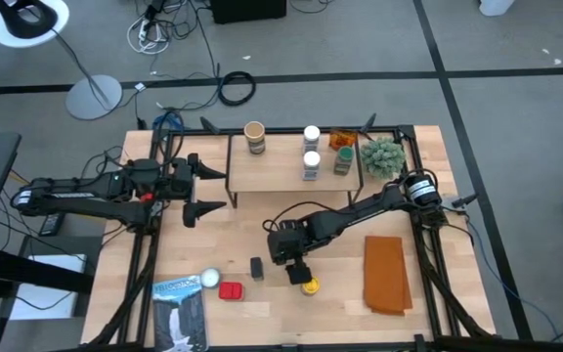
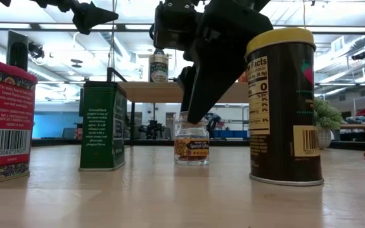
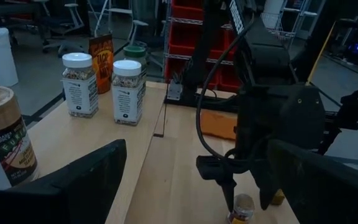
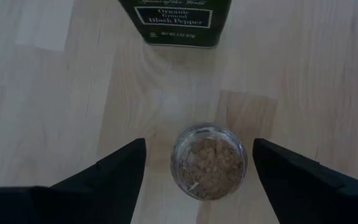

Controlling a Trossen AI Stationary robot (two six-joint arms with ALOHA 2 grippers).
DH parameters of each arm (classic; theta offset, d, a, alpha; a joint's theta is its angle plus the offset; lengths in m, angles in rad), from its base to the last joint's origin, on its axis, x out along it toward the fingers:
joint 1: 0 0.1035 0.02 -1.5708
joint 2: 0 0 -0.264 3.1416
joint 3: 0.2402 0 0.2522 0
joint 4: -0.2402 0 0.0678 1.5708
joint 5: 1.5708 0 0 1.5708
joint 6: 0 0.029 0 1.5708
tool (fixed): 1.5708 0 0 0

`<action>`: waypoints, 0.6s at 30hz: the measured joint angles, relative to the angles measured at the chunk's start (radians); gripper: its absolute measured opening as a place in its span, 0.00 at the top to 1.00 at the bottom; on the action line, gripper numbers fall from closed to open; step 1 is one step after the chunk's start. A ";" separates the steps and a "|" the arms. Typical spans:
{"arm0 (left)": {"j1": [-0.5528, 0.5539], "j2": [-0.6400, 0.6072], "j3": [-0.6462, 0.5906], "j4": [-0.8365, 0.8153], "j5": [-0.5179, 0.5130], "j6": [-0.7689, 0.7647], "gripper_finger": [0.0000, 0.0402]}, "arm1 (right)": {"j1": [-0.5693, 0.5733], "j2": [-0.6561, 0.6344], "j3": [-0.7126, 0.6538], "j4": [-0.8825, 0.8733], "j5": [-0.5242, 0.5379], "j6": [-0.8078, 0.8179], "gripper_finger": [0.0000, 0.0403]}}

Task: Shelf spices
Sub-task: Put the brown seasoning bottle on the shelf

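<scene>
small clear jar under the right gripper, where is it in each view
High view: hidden beneath the right gripper.
Low view: small clear jar at centre, on the table.
Left wrist view: jar at bottom, between the fingers.
Right wrist view: jar centred between the open fingers.
Shared landmark: black pepper tin.

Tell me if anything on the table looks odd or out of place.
The small glass jar between the right gripper fingers seems to be closed; its tan cork stopper shows from above. Nothing looks spilled, and the other spices stand upright.
</scene>
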 joint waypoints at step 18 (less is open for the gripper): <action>0.000 0.000 0.000 0.002 0.000 0.000 0.01 | -0.004 -0.011 0.102 -0.057 -0.022 0.068 0.27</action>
